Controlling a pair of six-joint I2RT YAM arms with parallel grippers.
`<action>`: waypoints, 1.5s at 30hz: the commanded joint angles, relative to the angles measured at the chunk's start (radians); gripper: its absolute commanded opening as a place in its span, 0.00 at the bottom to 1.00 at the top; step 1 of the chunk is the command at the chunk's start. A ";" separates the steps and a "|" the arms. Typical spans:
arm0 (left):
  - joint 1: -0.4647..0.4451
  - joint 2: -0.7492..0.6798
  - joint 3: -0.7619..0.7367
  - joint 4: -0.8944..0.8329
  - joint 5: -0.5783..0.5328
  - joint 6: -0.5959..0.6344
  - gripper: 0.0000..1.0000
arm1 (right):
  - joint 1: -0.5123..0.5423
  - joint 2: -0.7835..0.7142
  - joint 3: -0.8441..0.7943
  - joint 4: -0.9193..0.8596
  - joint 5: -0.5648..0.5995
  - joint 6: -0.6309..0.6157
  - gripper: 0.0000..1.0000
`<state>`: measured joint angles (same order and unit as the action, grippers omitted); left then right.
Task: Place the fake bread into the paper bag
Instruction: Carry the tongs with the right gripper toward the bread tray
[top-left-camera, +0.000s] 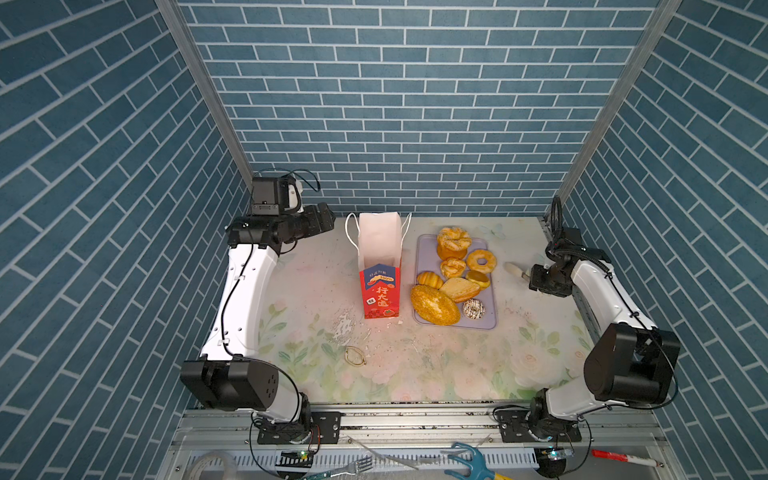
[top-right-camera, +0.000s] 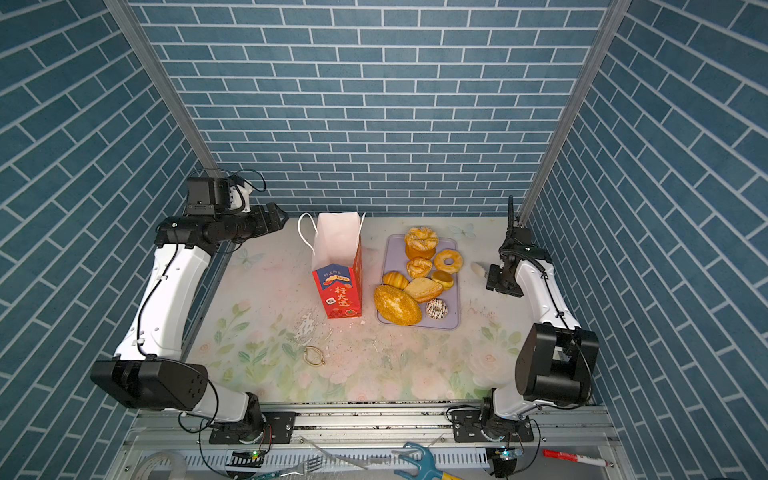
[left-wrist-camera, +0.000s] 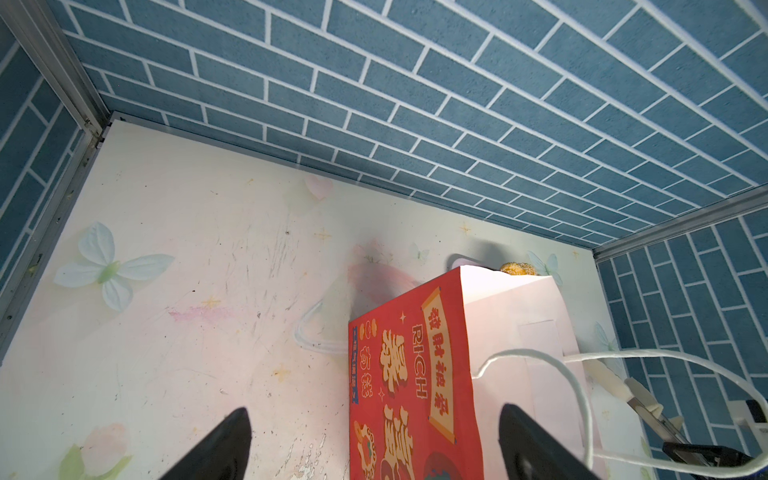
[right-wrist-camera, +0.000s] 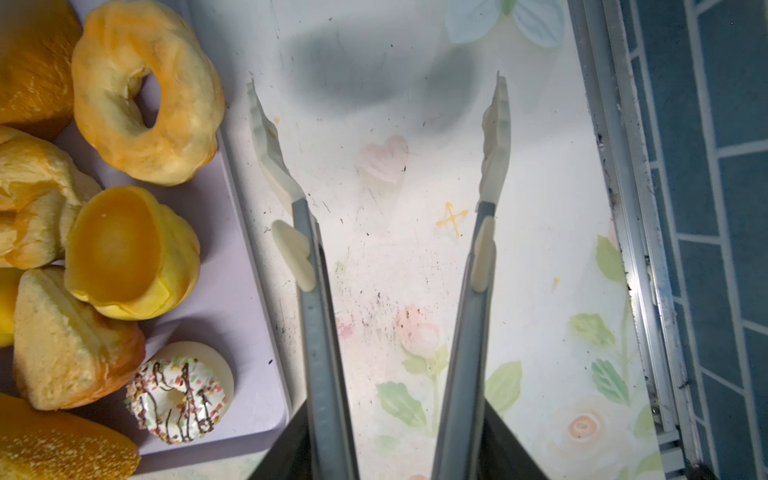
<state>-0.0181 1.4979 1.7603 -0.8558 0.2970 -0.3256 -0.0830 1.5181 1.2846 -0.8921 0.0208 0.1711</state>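
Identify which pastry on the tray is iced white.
The small doughnut at the tray's near corner: only it has white icing with dark drizzle; the others are golden.

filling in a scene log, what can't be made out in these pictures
Bag floor: both top views, its front wall hides it.
Bread: left wrist view, bag hides all but one bun.
Loaf: right wrist view, cut off by the edge.
Tongs, handle end: right wrist view, off the edge.

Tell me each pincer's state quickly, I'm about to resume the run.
The left pincer is open and empty.
The right pincer is shut on the grey metal tongs with white tips; the tongs are spread, gripping nothing.
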 joint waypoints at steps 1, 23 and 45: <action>-0.009 -0.026 0.016 -0.006 0.007 0.009 0.95 | 0.008 -0.049 0.053 -0.058 0.002 -0.043 0.54; -0.106 -0.111 0.012 -0.059 0.027 0.123 0.94 | 0.356 -0.041 0.411 -0.299 -0.060 -0.048 0.54; -0.161 -0.091 0.014 -0.046 -0.061 0.100 0.94 | 0.348 0.424 0.718 -0.122 -0.030 0.136 0.47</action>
<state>-0.1738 1.4071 1.7603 -0.9073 0.2546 -0.2207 0.2737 1.9118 1.9549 -1.0458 0.0071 0.2737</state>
